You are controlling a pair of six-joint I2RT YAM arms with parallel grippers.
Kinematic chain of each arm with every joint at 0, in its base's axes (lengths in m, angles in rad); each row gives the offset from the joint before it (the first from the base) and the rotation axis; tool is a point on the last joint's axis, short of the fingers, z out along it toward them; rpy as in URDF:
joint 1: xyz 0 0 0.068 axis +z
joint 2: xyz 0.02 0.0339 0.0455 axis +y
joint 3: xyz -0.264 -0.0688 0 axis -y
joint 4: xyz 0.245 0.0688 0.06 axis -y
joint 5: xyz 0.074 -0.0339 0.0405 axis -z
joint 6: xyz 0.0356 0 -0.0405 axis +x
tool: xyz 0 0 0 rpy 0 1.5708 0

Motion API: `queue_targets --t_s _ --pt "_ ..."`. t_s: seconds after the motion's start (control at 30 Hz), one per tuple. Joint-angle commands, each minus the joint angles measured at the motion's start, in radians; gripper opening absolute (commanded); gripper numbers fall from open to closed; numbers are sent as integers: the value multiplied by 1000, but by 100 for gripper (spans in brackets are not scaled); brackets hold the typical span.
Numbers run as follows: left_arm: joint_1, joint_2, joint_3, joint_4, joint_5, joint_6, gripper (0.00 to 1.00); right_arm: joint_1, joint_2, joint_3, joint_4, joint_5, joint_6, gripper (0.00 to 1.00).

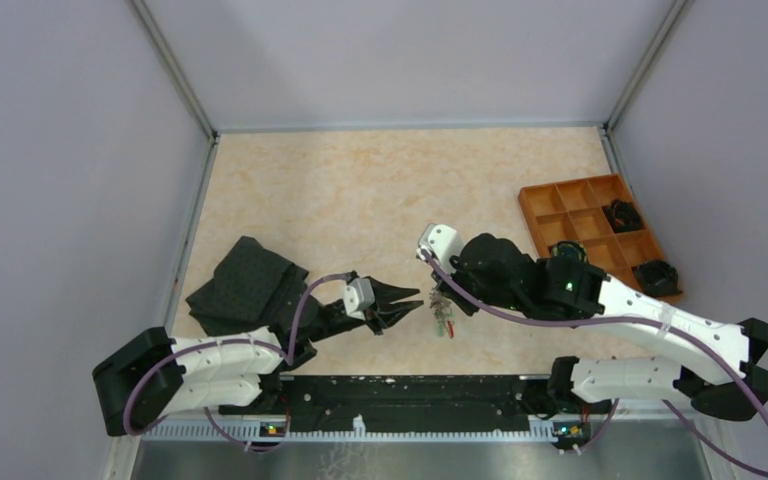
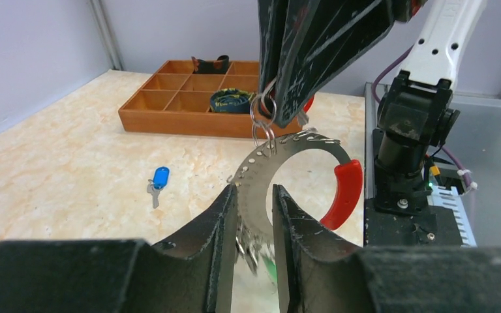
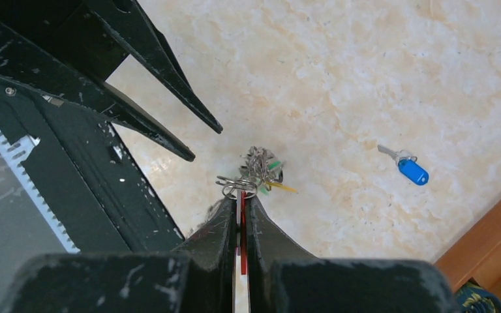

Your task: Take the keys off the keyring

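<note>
Jaws of the right gripper point(image 3: 241, 201) are pinched shut on the keyring point(image 2: 259, 171) near its top and hold it hanging above the table point(image 2: 52, 169). Those of the left gripper point(image 2: 254, 192) stand apart, with the ring's grey arc just ahead of their tips and neither finger clearly touching it. The red sleeve point(image 2: 344, 192) curves down the side nearer the right arm's base. The bunch of keys point(image 3: 261, 171) dangles on small split rings at the lowest part of the ring. One blue key point(image 2: 160, 177) lies loose on the table, well apart from both grippers. The step in hand looks like steadying the ring so that a key can be worked off. To do it well, the left fingers should probably close on the bare metal arc just above the bunch, not on the sleeve or the keys, while the right grip holds firm so the ring does not twist. A loose pinch risks the thin ring pivoting and the bunch sliding away. The orange tray point(image 2: 169, 122) sits far from the work; three of its compartments each hold a dark object point(image 2: 228, 101), and no key shows in the ones visible.
</note>
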State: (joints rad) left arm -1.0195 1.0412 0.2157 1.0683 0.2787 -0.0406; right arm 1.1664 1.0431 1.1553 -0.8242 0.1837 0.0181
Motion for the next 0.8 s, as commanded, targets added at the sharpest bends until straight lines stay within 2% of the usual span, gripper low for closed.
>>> queue_targets --t_s 0.0,0.77 --pt "4 -6 52 -24 -11 32 32 28 -5 74 14 52 -14 0" --pt "3 38 157 -92 87 73 31 56 35 86 38 112 16 0"
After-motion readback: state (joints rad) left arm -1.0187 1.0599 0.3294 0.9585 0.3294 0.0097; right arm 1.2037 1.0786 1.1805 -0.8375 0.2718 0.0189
